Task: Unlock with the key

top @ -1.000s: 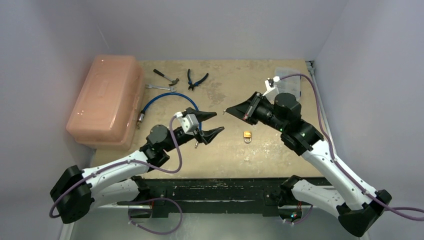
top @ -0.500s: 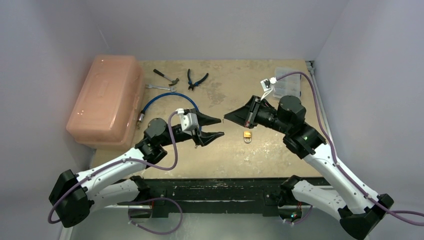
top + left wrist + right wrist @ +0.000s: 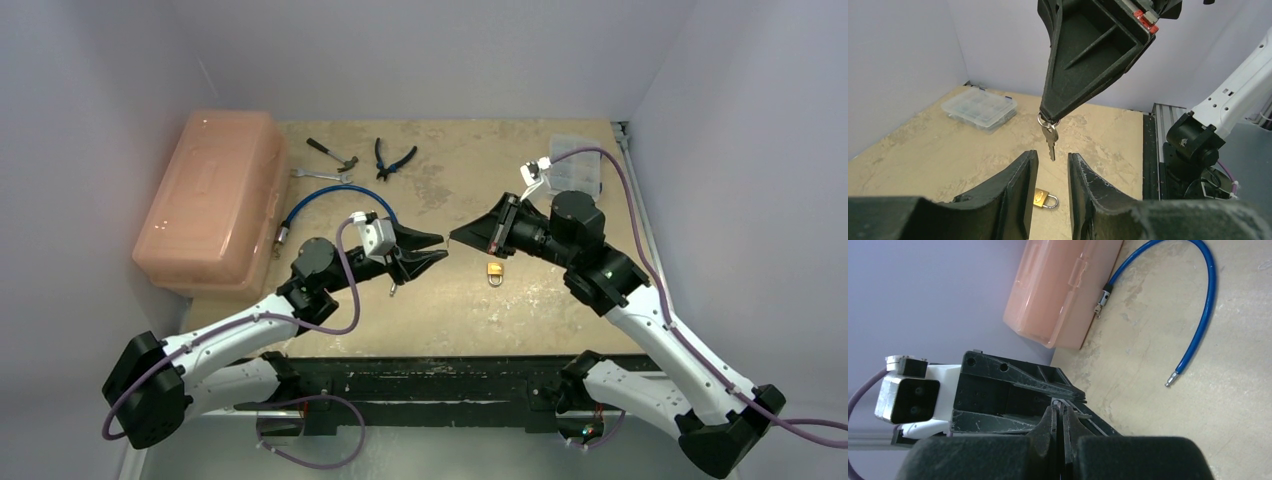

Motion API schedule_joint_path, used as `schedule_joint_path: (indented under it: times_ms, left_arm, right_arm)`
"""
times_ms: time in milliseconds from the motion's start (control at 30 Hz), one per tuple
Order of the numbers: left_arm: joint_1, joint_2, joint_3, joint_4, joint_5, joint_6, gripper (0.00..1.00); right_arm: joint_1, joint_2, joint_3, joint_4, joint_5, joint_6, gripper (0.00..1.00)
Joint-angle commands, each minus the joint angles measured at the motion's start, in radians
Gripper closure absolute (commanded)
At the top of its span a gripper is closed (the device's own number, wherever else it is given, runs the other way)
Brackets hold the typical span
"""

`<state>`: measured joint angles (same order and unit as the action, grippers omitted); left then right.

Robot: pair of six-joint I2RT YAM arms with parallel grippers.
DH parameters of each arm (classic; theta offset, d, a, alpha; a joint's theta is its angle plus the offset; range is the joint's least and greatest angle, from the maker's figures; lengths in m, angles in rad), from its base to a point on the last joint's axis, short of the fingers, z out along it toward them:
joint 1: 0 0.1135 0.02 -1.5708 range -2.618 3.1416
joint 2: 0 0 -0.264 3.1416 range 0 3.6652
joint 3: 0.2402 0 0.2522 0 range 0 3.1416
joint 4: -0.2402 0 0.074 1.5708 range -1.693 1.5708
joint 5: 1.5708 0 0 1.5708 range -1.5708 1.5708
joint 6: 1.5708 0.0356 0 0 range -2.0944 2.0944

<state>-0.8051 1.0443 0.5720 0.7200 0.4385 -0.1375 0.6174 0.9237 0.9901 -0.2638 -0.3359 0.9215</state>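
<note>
My right gripper (image 3: 457, 236) is shut on the ring of the key (image 3: 1049, 140), a small silvery key that hangs blade down from its tips above the table. In the right wrist view the ring (image 3: 1058, 403) shows pinched at my right gripper (image 3: 1058, 409). My left gripper (image 3: 1053, 156) is open, with a narrow gap. Its jaws stand to either side of the key's tip, apart from it. In the top view the left gripper (image 3: 436, 247) faces the right one tip to tip. The brass padlock (image 3: 495, 272) lies flat on the table, below both grippers (image 3: 1044, 198).
A pink toolbox (image 3: 210, 200) stands at the left edge. A blue cable (image 3: 330, 195), a wrench (image 3: 320, 175), a hammer (image 3: 332, 152) and pliers (image 3: 393, 158) lie at the back. A clear organiser box (image 3: 575, 165) sits at the back right.
My left gripper has risen towards the right gripper and narrowed its jaws around the hanging key. My right gripper has shifted slightly down and left, still holding the key ring.
</note>
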Motion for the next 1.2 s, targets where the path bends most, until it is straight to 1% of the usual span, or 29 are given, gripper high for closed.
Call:
schedule_joint_path:
  times_ms: [0,433,633,1067,1100,1167]
  left_arm:
    - [0.003,0.01,0.007,0.049,-0.013,0.014,0.69]
    - [0.004,0.039,0.009,0.081,-0.037,0.016,0.75]
    - [0.004,0.057,0.005,0.115,-0.043,0.006,0.73]
    - [0.003,0.089,-0.009,0.187,-0.038,-0.026,0.75]
    - [0.004,0.09,-0.01,0.188,-0.039,-0.029,0.76]
    - [0.003,0.093,-0.011,0.191,-0.038,-0.031,0.84]
  right_arm:
    - [0.004,-0.017,-0.001,0.037,0.033,0.049,1.0]
    - [0.004,-0.017,0.006,0.029,0.04,0.071,1.0]
    - [0.003,-0.018,0.004,0.031,0.041,0.082,1.0]
    - [0.004,-0.008,-0.001,0.033,0.04,0.1,1.0]
    - [0.004,-0.008,-0.001,0.032,0.041,0.1,1.0]
    - [0.004,-0.009,0.001,0.031,0.043,0.1,1.0]
